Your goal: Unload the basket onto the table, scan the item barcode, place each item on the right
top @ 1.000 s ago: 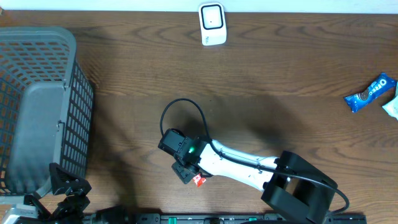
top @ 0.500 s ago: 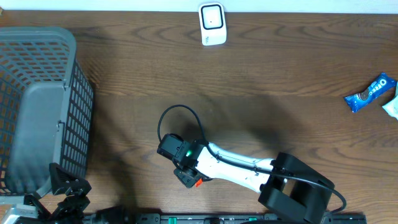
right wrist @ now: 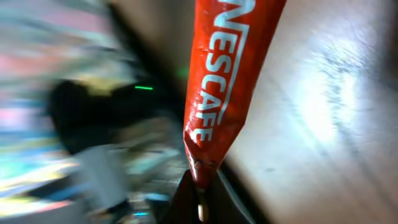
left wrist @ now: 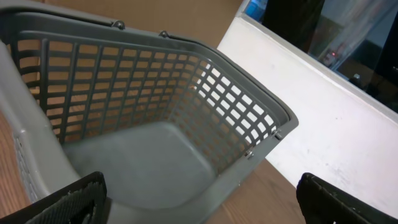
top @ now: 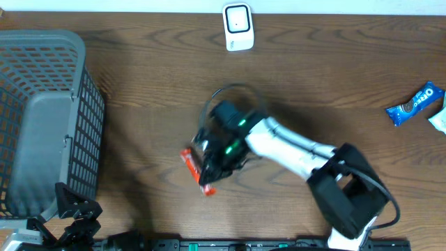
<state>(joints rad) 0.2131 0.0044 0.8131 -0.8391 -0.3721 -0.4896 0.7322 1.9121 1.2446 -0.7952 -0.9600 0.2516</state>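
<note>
The item is a red Nescafe stick sachet, held off the table at centre front. My right gripper is shut on its crimped end, and the sachet sticks out toward the wrist camera. The overhead view is blurred around the wrist. A white barcode scanner stands at the back edge of the table, well beyond the sachet. My left gripper rests open at the front left corner, next to the basket, with nothing between its fingers.
A grey plastic basket fills the left side of the table. A blue Oreo packet and a pale packet lie at the far right edge. A black cable loops above the right wrist.
The right gripper closed on the sachet near the front edge, then swung up with it. The sachet now shows to the left of the wrist. The left arm stayed still.
</note>
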